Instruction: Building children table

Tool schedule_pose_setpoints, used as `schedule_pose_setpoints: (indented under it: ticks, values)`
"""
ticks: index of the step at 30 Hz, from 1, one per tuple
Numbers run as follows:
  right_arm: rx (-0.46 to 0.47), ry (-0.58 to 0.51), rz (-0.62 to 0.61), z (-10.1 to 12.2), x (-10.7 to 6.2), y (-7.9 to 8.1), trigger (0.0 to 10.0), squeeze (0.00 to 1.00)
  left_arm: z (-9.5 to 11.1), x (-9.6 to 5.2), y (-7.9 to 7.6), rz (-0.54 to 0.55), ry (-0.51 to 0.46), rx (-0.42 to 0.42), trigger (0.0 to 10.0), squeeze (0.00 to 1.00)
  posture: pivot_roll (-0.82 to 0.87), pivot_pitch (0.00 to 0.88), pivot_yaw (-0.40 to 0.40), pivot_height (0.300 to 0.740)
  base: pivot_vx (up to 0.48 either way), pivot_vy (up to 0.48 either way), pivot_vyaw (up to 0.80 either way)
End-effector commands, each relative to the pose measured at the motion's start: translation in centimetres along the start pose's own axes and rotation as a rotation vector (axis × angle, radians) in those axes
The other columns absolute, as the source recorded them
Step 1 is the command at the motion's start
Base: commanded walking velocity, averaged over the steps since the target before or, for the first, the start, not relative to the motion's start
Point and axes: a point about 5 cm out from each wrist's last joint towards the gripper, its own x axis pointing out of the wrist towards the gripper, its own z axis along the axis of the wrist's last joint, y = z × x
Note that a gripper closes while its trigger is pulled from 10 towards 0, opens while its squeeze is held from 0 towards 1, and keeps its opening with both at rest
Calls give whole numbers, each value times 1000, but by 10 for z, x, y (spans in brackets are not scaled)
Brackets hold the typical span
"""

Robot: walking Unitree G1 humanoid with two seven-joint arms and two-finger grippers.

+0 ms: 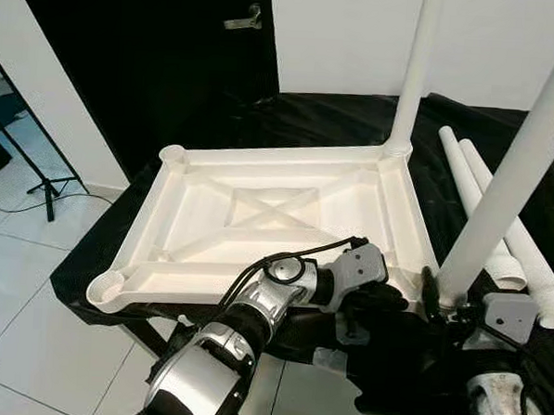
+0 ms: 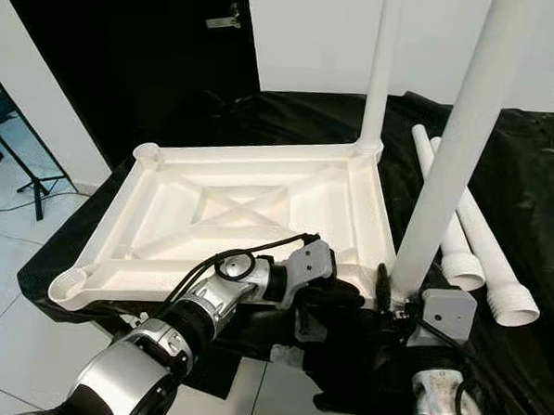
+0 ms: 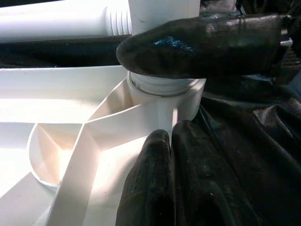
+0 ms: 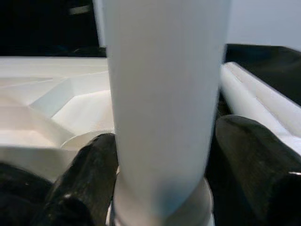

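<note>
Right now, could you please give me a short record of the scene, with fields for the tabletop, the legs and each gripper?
tabletop: white tabletop lying upside down on a black cloth
fitted legs: far leg upright in its corner; near leg upright in the near right corner socket
loose legs: two lying on the cloth, right of the tabletop
right gripper: open around the near leg's base
left gripper: fingers apart, at that corner socket
</note>
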Motion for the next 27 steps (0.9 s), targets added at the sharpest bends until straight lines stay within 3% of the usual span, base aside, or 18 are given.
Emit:
schedule_pose_setpoints:
  ticks: [1,4,10,11,13,19,27]
  values:
    - [18,39,34,-7,0,2,10000,0,-43,4,-21,23,171,-153,10000,0,-14,0,101,740,0,0,0]
    - [-61,15,222,-1,8,-6,10000,0,-43,5,-22,24,169,-154,10000,0,-13,0,95,740,0,0,0]
    - [-84,20,292,1,10,-10,10000,0,-43,6,-22,26,169,-156,10000,0,-10,0,92,740,0,0,0]
    - [-86,41,350,-1,8,-11,275,0,-43,5,-22,27,169,-157,10000,0,-8,0,92,740,0,0,0]
    - [-67,69,438,-2,4,-9,0,0,-44,5,-22,29,169,-158,10000,0,-7,0,93,740,0,0,0]
    - [4,119,492,-7,-4,-4,0,0,-45,4,-22,28,170,-160,10000,0,-7,0,95,740,0,0,0]
    - [64,137,388,-19,-9,-3,0,0,-46,3,-23,23,173,-160,10000,0,-6,0,99,740,0,0,0]
